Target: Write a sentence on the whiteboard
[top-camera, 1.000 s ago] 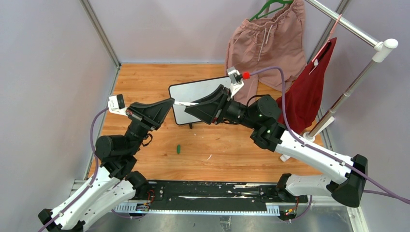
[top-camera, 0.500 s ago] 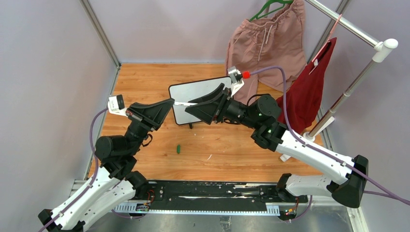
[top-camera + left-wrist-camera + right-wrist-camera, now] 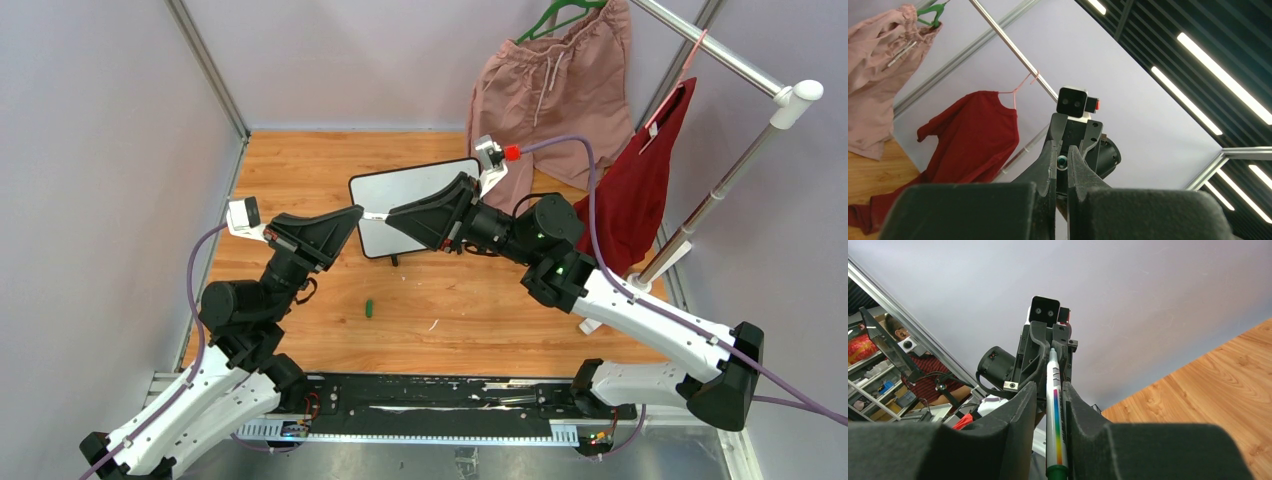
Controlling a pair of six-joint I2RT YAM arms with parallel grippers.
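Observation:
The whiteboard (image 3: 400, 185) stands on the wooden table behind the grippers. The part of it that shows is blank, and no green sentence is visible. A white marker (image 3: 377, 214) with a rainbow stripe (image 3: 1055, 415) spans the gap between my two grippers above the board's left edge. My left gripper (image 3: 357, 212) is shut on the marker's far end, which shows as a teal circle (image 3: 1062, 161) between its fingers. My right gripper (image 3: 392, 214) has the marker's body lying between its fingers. It rests against one finger, with a small gap to the other.
A small green cap (image 3: 370, 309) lies on the table in front of the board. Pink shorts (image 3: 545, 80) and a red shirt (image 3: 640, 185) hang on a rack (image 3: 735, 165) at the back right. Grey walls close off the left and back.
My right gripper has shifted slightly to the right along the marker. The marker and my left gripper have stayed in place.

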